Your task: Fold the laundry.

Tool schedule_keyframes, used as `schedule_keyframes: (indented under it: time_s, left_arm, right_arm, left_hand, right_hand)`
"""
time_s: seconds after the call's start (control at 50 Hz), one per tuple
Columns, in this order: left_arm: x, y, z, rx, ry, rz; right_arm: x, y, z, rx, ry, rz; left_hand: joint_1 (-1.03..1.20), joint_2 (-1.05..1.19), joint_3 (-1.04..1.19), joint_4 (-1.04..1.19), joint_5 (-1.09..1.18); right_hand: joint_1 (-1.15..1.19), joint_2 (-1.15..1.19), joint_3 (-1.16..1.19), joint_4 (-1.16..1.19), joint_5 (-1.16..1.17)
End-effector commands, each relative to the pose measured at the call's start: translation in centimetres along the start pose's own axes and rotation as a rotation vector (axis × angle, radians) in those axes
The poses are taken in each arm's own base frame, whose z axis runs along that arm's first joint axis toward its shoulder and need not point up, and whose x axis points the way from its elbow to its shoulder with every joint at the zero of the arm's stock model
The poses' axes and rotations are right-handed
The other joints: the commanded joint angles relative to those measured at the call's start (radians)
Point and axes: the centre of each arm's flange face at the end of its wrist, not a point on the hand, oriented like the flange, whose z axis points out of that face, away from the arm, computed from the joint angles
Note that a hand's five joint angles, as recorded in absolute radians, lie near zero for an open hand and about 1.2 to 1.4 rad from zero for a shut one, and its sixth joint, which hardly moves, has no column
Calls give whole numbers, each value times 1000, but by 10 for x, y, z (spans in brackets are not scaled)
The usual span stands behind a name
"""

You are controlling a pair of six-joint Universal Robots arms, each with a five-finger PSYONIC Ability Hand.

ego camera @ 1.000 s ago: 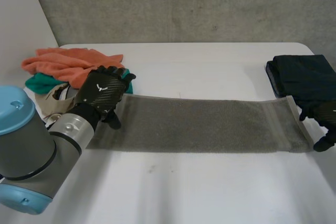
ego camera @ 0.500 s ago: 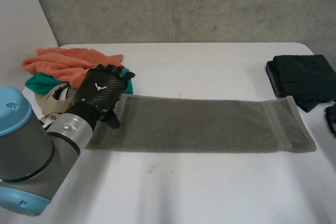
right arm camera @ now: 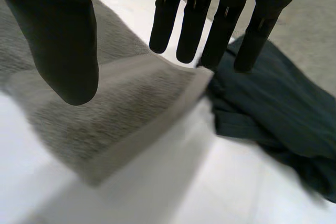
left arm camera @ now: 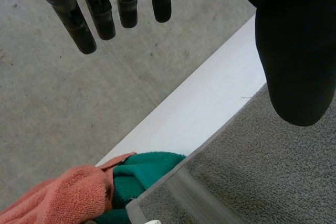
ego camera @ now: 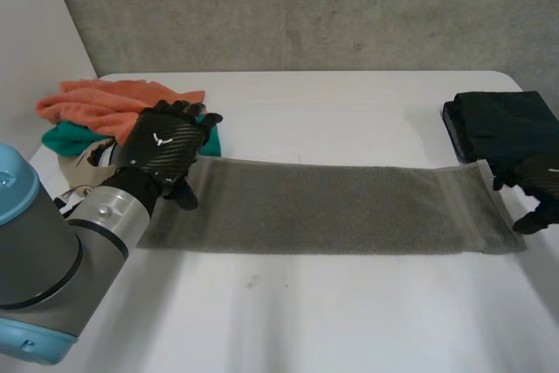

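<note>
A grey towel (ego camera: 332, 207) lies flat as a long strip across the white table (ego camera: 349, 312). My left hand (ego camera: 166, 148) hovers over the towel's left end, near its far corner. In the left wrist view that hand (left arm camera: 294, 51) is open, fingers straight and thumb apart, with the towel (left arm camera: 262, 171) under it and nothing held. My right hand (ego camera: 537, 183) is at the towel's right end. In the right wrist view this hand (right arm camera: 63, 40) is open above the towel's short edge (right arm camera: 121, 103), not holding it.
A pile of orange cloth (ego camera: 105, 102) and teal cloth (ego camera: 70, 139) lies beside the towel's left end, also seen as orange (left arm camera: 58, 198) and teal (left arm camera: 142, 174). A dark folded cloth (ego camera: 507, 124) (right arm camera: 273, 103) sits just beyond the right end.
My right hand drew off to the table's right edge, then came back over the towel's right end. My left hand shifted slightly away from me.
</note>
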Motion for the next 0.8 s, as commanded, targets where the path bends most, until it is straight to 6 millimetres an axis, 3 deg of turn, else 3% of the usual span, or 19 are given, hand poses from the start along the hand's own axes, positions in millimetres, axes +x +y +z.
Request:
schedule_keyframes:
  time_s: [0.02, 0.14, 0.18, 0.22, 0.3, 0.38, 0.44, 0.54, 0.6, 0.7, 0.72, 0.76, 0.78, 0.8]
  left_arm:
    - [0, -1, -1, 3, -1, -7]
    - [0, -1, 0, 4, 3, -32]
    - [0, -1, 0, 4, 3, -35]
    - [0, 0, 0, 3, 3, -35]
    - [0, 0, 0, 3, 3, -35]
    - [0, -1, -1, 4, 3, -33]
    - [-1, -2, -1, 9, -2, -34]
    - [-4, -6, -2, 20, -12, -31]
    - [-6, -6, -2, 21, -17, -33]
    - [-7, -7, -2, 24, -21, -32]
    - [-7, -8, -2, 26, -22, -32]
    - [-7, -8, -3, 27, -23, -32]
    - [-7, -8, -4, 27, -23, -32]
    - [-7, -8, -4, 26, -21, -32]
  right_arm:
    - [-14, 21, 10, -50, -57, 36]
    - [-16, 31, 15, -72, -73, 59]
    - [-16, 35, 18, -76, -76, 61]
    - [-14, 36, 20, -73, -70, 57]
    - [-3, 38, 22, -83, 2, 25]
    - [14, 39, 21, -110, 128, -19]
    - [37, 30, 13, -96, 222, -74]
    - [72, 32, -2, -141, 317, -196]
    - [73, 28, -6, -157, 320, -229]
    - [43, -1, -1, -79, 232, -234]
    - [37, -4, 0, -69, 215, -221]
    - [26, -8, 2, -49, 180, -187]
    - [14, -10, 3, -32, 143, -145]
    - [10, -11, 4, -24, 128, -126]
  left_hand:
    - [-18, -26, -32, -22, -47]
    - [-18, -26, -32, -22, -47]
    - [-18, -26, -32, -22, -47]
    - [-18, -26, -32, -22, -47]
    - [-18, -26, -32, -22, -47]
    - [-18, -26, -32, -22, -47]
    - [-18, -26, -32, -22, -47]
    - [-18, -26, -32, -22, -47]
    - [-18, -26, -32, -22, -47]
    - [-18, -26, -32, -22, -47]
    - [-18, -26, -32, -22, -47]
    - [-18, -26, -32, -22, -47]
    - [-18, -26, -32, -22, -47]
    - [-18, -26, -32, -22, -47]
  right_hand:
    - [96, 103, 108, 113, 121]
    - [126, 132, 137, 142, 151]
    - [324, 331, 336, 341, 349]
    - [740, 746, 751, 757, 765]
    - [765, 771, 776, 781, 790]
    - [765, 771, 776, 781, 790]
    - [765, 771, 776, 781, 790]
    - [765, 771, 776, 781, 790]
    - [765, 771, 776, 781, 790]
    - [765, 771, 776, 781, 790]
    - [612, 618, 623, 628, 637]
    - [43, 50, 55, 60, 68]
    - [-113, -107, -102, -97, -88]
    - [-100, -94, -89, -84, -75]
